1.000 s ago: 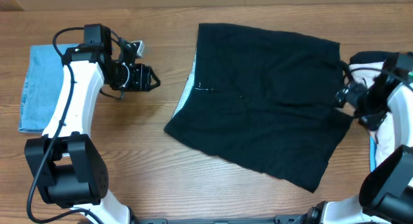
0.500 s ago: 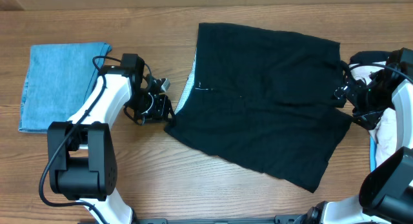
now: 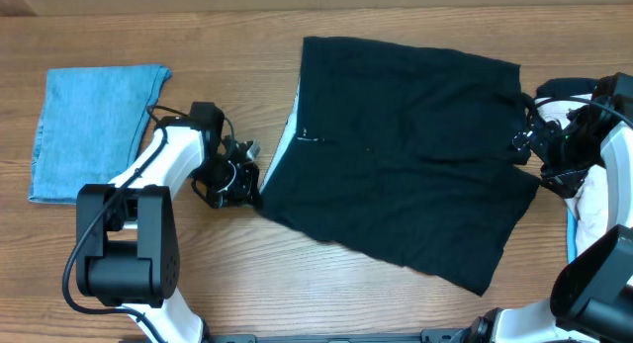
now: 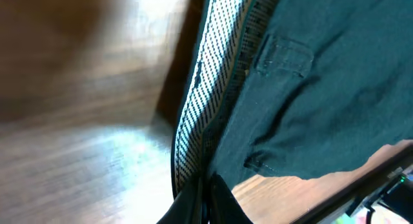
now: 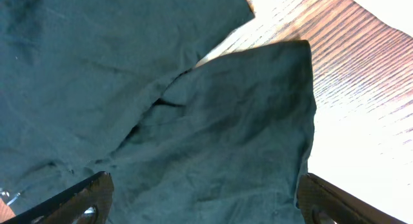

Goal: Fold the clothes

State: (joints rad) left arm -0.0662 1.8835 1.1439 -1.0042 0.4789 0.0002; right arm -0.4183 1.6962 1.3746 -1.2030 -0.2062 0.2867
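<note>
Waistband [image 4: 206, 95] of the black shorts [image 3: 406, 155] faces the left pincer [image 3: 245, 185], which is closed on its near corner, wrist low and pointing right; the shorts lie flat, centre-right on the bench [image 3: 247, 284], long axis left to right; right pincer [image 3: 524, 145] stands spread over the opposite edge.

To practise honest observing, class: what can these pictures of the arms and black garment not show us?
- Whether the left gripper grips the black garment: tiny overhead; left wrist view blurred, fingertips at its bottom edge.
- The pale cloth at right: overhead, mostly under the right arm, cut by the frame edge.
</note>
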